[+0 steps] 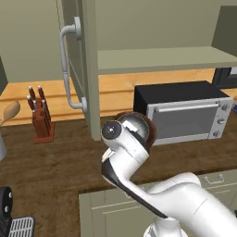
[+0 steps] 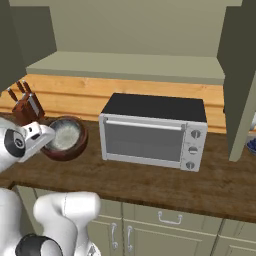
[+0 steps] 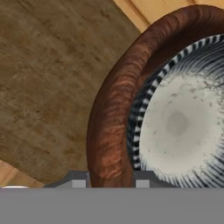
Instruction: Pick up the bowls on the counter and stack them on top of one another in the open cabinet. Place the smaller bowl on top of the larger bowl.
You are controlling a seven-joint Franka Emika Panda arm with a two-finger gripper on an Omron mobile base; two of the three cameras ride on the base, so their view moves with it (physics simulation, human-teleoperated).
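The larger bowl (image 2: 67,137), reddish-brown with a thick rim and the pale speckled, dark-striped smaller bowl inside, sits on the counter (image 2: 150,182) just left of the toaster oven. My gripper (image 3: 110,183) is shut on its rim (image 3: 109,131), one fingertip outside and one inside. From the left base view my arm hides most of the bowl (image 1: 151,132). Above, the open cabinet shelf (image 2: 125,65) is bare, its door (image 1: 76,69) swung out. A pale bluish round sliver (image 2: 252,145) peeks past the right door; I cannot tell what it is.
The black-and-silver toaster oven (image 2: 152,132) stands under the shelf, right beside the bowl. A knife block (image 1: 41,115) and a wooden spoon (image 1: 9,111) stand to the left. A second cabinet door (image 2: 240,75) hangs at the right.
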